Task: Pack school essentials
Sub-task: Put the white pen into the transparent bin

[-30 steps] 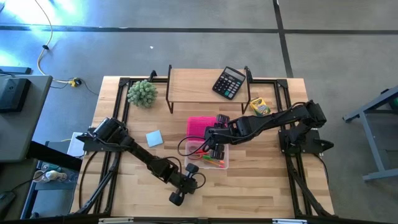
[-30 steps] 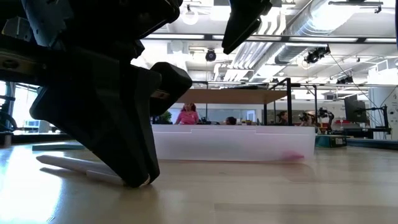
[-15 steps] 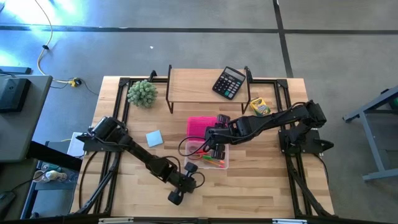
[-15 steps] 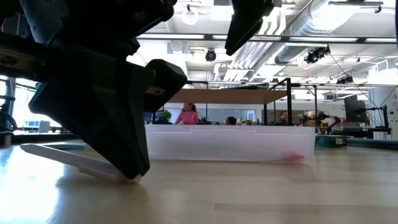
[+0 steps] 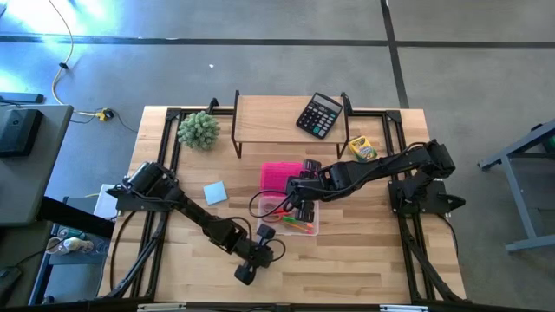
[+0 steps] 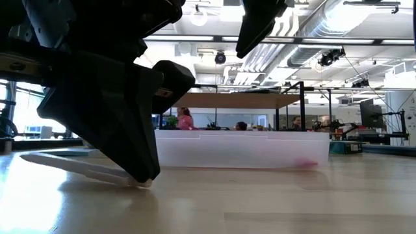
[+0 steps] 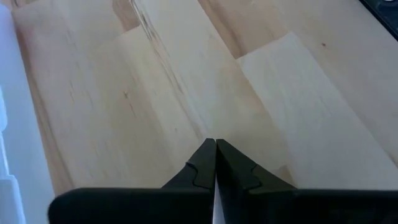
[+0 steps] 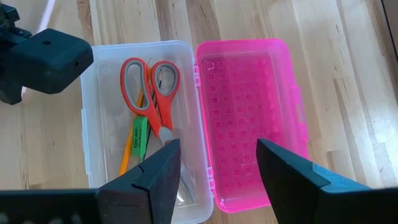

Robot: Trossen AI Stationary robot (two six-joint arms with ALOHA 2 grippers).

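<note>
My left gripper (image 5: 260, 248) is near the table's front, just in front of the clear pencil box (image 5: 291, 217), and is shut on a thin white pencil (image 6: 78, 168). My right gripper (image 8: 217, 146) hangs open and empty above the box. The box's pink lid (image 8: 249, 118) lies open beside it. Inside lie red-handled scissors (image 8: 152, 93), a small green piece (image 8: 139, 135) and an orange pencil (image 8: 128, 149). A light-blue notepad (image 5: 215, 192) lies flat on the table to the left. The yellow-and-green crayon box (image 5: 362, 149) lies at the far right. My left gripper pinches the white pencil between its two shut fingers (image 6: 140, 172), near one end (image 6: 133, 181). The fingers point steeply down. The held end is at the table top, and the rest slants up toward the table's left, its free end (image 6: 29, 156) clear of the wood.
A black calculator (image 5: 319, 114) lies on the raised wooden shelf (image 5: 269, 117) at the back. A fuzzy green plant ball (image 5: 198, 130) stands at the far left. Bare wood (image 7: 186, 74) lies in front of my left gripper. People sit in the room behind.
The white pencil lay almost flat on the table. Now it slants, with its free end raised and its held end still low by the fingertips. My left gripper has shifted slightly toward the table's left while staying shut.
</note>
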